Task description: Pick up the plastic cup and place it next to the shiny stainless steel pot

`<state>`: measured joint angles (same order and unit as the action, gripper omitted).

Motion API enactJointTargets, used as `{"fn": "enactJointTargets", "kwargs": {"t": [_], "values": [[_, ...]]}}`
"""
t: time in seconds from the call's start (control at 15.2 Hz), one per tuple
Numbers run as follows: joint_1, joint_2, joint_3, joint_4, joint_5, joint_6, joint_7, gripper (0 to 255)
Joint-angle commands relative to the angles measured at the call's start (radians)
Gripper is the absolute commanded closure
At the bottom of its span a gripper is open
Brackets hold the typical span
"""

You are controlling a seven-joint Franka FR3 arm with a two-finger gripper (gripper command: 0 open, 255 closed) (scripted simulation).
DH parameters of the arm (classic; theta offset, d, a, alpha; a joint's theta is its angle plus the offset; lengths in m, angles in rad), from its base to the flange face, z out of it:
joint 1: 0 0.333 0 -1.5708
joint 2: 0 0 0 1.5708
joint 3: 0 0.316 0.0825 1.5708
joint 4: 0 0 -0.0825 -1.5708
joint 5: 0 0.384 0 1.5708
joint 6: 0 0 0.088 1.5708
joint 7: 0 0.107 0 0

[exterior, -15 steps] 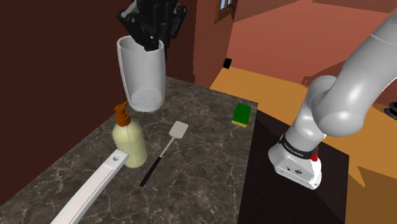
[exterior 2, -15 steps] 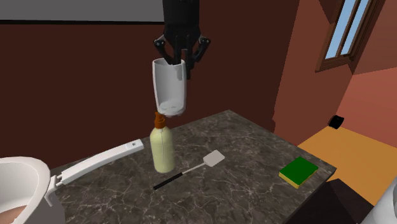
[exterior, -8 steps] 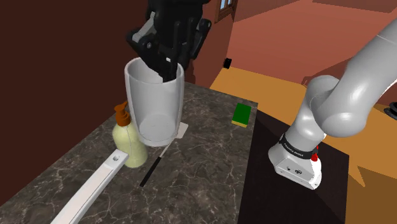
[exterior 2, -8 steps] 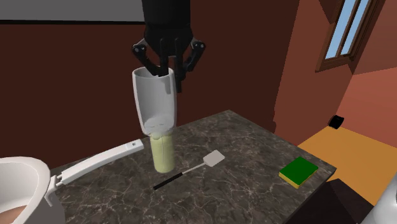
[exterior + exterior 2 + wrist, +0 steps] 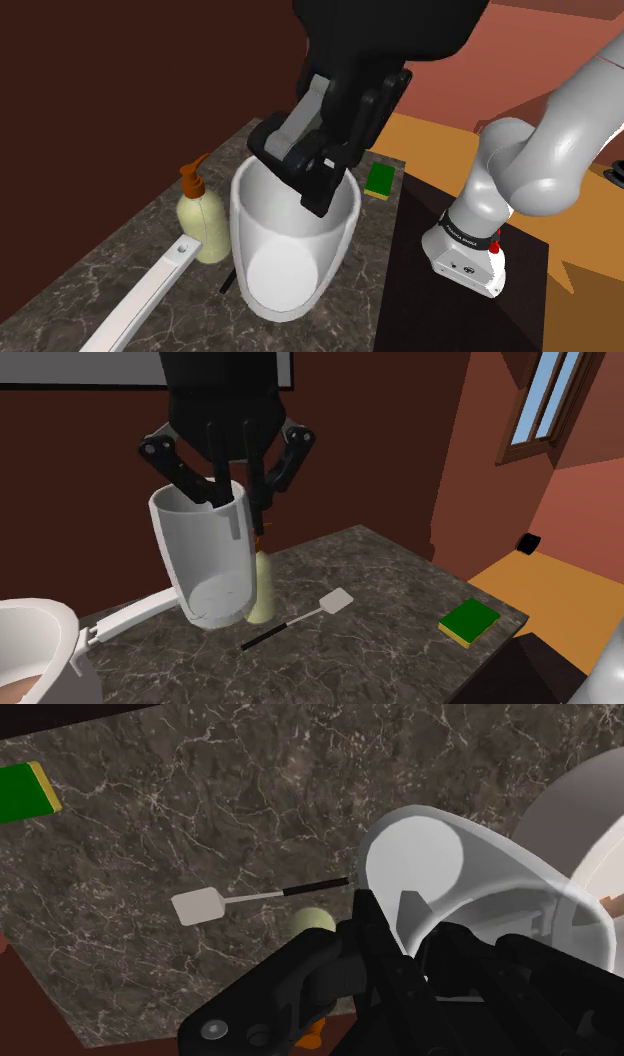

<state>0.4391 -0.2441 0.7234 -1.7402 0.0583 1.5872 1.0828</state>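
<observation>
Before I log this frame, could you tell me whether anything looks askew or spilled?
Only the cup leans, held by its rim in the gripper above the counter; it looks empty and nothing is spilled.

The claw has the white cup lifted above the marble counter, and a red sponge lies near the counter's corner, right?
Not quite: the sponge is green with a yellow edge, not red, as the second exterior view shows. The claw does hold the white cup above the marble counter.
</observation>
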Motion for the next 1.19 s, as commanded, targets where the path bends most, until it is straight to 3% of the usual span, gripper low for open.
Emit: {"fn": "enactJointTargets", "kwargs": {"t": [0.0,0.53,1.12], "values": [[0.016,0.011,0.040,0.015,-0.002,-0.007,0.058,255],[0.072,0.129,0.231,0.128,-0.071,-0.043,0.313,255],[0.077,0.084,0.213,-0.025,-0.037,0.083,0.296,255]]}}
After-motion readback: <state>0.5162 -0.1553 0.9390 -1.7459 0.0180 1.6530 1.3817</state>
